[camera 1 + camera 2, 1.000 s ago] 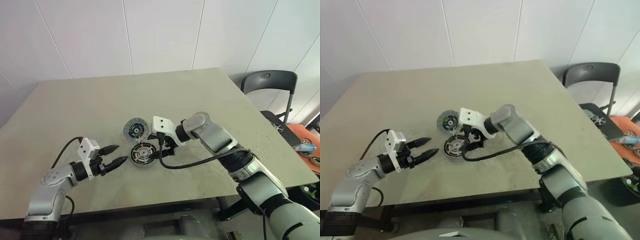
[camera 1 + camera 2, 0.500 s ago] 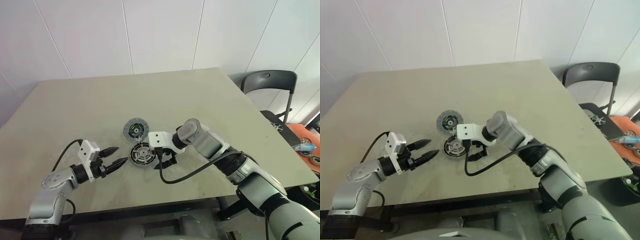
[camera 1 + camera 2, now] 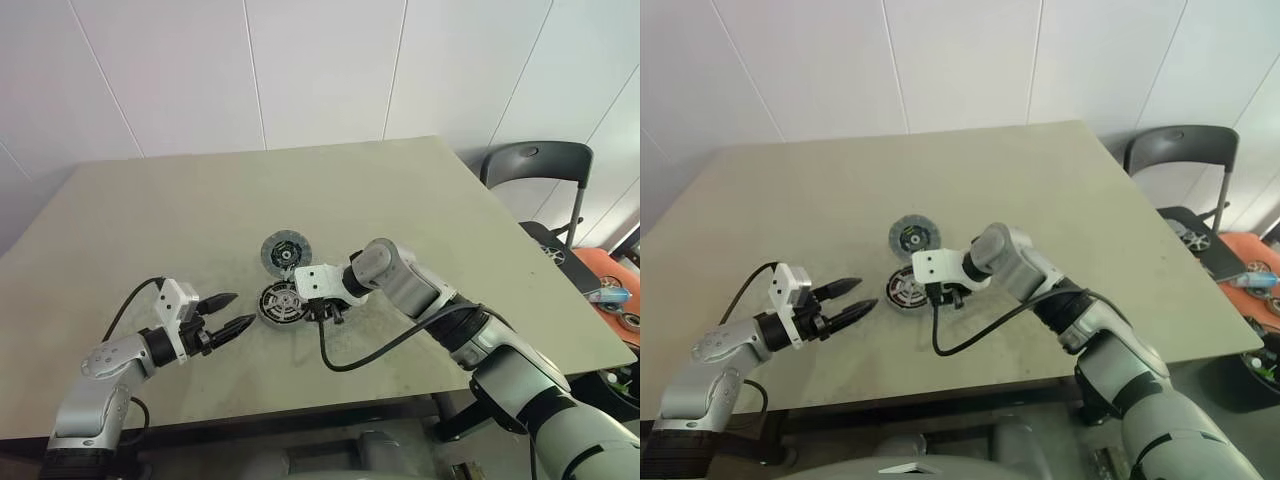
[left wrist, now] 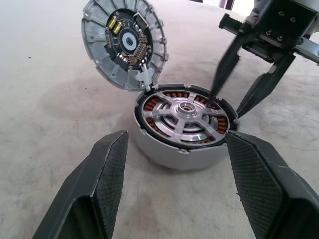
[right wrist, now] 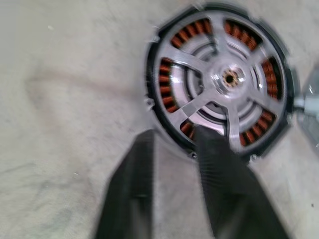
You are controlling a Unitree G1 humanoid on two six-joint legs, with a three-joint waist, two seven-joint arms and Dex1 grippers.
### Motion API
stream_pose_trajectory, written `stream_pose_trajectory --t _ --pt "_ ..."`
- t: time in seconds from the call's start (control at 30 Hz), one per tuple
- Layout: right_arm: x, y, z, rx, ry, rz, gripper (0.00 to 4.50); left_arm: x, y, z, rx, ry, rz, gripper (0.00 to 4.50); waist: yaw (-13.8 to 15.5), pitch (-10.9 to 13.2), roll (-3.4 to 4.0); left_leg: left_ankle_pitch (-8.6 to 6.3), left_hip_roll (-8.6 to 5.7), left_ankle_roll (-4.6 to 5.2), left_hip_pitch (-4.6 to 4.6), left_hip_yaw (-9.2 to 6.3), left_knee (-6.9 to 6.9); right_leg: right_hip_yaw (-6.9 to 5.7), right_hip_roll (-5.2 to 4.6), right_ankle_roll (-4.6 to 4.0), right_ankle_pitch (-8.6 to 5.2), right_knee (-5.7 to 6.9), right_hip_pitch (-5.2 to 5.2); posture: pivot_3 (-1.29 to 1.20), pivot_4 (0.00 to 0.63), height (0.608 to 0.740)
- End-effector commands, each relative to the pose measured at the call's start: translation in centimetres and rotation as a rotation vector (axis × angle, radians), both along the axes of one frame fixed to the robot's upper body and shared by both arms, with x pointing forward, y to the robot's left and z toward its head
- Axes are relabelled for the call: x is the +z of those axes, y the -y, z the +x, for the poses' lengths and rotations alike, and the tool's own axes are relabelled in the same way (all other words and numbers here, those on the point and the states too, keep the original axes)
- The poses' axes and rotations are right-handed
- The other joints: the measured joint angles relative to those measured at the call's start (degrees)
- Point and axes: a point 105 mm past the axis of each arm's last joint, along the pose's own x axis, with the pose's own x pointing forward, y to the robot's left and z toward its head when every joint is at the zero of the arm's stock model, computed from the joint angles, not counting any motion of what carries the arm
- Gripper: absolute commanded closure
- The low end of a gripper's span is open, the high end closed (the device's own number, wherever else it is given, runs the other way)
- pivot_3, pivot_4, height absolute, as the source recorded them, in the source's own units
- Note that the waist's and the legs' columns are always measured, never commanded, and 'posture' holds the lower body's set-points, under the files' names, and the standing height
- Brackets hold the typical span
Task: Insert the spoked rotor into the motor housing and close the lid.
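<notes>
The rotor (image 4: 185, 115) is seated in the housing (image 4: 172, 149); the right claw (image 5: 172, 144) is closing at its rim. The left claw (image 4: 174, 184) is held spread. The stiff, light lid (image 4: 124, 41), standing open behind, is best pushed at its ribbed edge.

In the right wrist view, the flat grey ribbed lid (image 5: 310, 112) is being cut off at the edge; black right fingers (image 5: 224, 194) are blurring.

We see the silvery spoked rotor (image 4: 185, 110) over copper windings in the grey motor housing (image 4: 172, 152); the lid (image 4: 124, 41) is ribbed grey.
</notes>
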Motion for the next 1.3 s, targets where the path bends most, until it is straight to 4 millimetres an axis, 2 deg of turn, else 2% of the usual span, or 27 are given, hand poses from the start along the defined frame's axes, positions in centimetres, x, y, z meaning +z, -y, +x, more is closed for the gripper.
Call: stream_pose_trajectory --t 0.03,0.17,0.3,0.4,0.5,0.7,0.83,0.9,1.17,1.2,1.3 --pt "-0.1 -0.2 0.4 -0.026 0.01 0.011 4.4 1.3 -0.1 0.3 -0.01 0.049 -0.002 1.2 0.0 0.0 0.02 0.0 0.0 0.0 -0.01 0.0 0.0 0.0 0.0 0.0 0.0 0.0 0.0 0.0 0.0 0.74" --pt "0.0 -0.6 -0.4 0.012 -0.015 0.022 4.45 1.1 -0.3 0.4 -0.009 0.048 0.0 1.2 0.2 0.0 0.01 0.0 -0.02 0.0 -0.02 0.01 0.03 0.0 -0.02 0.0 0.0 0.0 0.0 0.0 0.0 0.74" --pt "0.2 -0.9 0.3 -0.028 0.016 0.044 4.49 1.0 -0.3 0.4 -0.008 0.047 0.003 1.2 0.1 0.0 0.02 0.0 -0.01 0.0 -0.02 0.0 0.01 0.0 -0.01 -0.02 -0.01 0.0 -0.01 0.0 0.0 0.74" --pt "0.1 -0.8 -0.3 -0.003 -0.019 0.043 4.49 0.8 -0.3 0.4 -0.008 0.045 0.005 1.2 0.0 0.0 0.03 0.0 0.01 0.0 -0.02 0.0 0.01 0.0 0.01 -0.02 -0.01 0.02 -0.03 0.0 0.0 0.74" --pt "0.1 -0.9 0.1 -0.027 0.006 0.048 4.49 0.6 -0.4 0.4 -0.009 0.045 0.005 1.2 0.0 0.0 0.02 0.0 0.0 0.0 -0.02 0.0 0.01 0.0 0.01 -0.02 -0.01 0.02 -0.02 0.0 0.0 0.74" --pt "1.4 -1.7 0.0 -0.032 -0.032 0.131 4.49 0.4 -0.6 0.5 -0.008 0.044 0.006 1.2 0.0 0.0 0.02 0.0 0.01 0.0 -0.02 0.0 0.02 0.0 0.01 -0.02 -0.01 0.03 -0.03 0.0 0.0 0.74" --pt "2.2 -1.8 0.4 -0.054 -0.036 0.162 3.57 0.3 -0.7 0.5 -0.007 0.042 0.009 1.2 0.0 0.0 0.03 0.0 0.0 0.0 -0.05 0.0 0.0 0.0 0.01 -0.02 0.0 0.01 -0.07 0.0 0.0 0.74" --pt "2.9 -2.0 0.4 -0.065 -0.061 0.202 2.94 0.1 -0.9 0.5 -0.005 0.042 0.011 1.2 0.1 0.0 0.03 0.0 0.0 0.0 -0.07 0.0 -0.02 0.0 -0.01 -0.02 0.01 0.01 -0.09 0.0 0.0 0.74" --pt "6.6 -3.1 0.8 -0.142 -0.156 0.445 2.94 -0.3 -1.2 0.6 -0.006 0.041 0.016 1.2 0.1 0.0 0.03 0.0 0.0 0.0 -0.09 -0.01 -0.02 0.0 -0.01 -0.02 0.01 0.0 -0.11 0.0 0.0 0.74" --pt "7.4 -3.2 1.4 -0.178 -0.155 0.493 2.94 -0.3 -1.3 0.6 -0.007 0.041 0.017 1.2 0.1 0.0 0.03 0.0 0.0 0.0 -0.09 -0.01 -0.02 0.0 -0.01 -0.02 0.01 0.0 -0.11 0.0 0.0 0.74" --pt "10.8 -2.5 5.2 -0.393 -0.105 0.68 2.94 -0.3 -1.1 0.7 -0.013 0.043 0.016 1.2 0.0 0.1 0.09 0.0 0.0 0.0 -0.1 0.0 -0.02 0.0 -0.01 -0.03 0.02 0.02 -0.13 0.0 0.0 0.74"
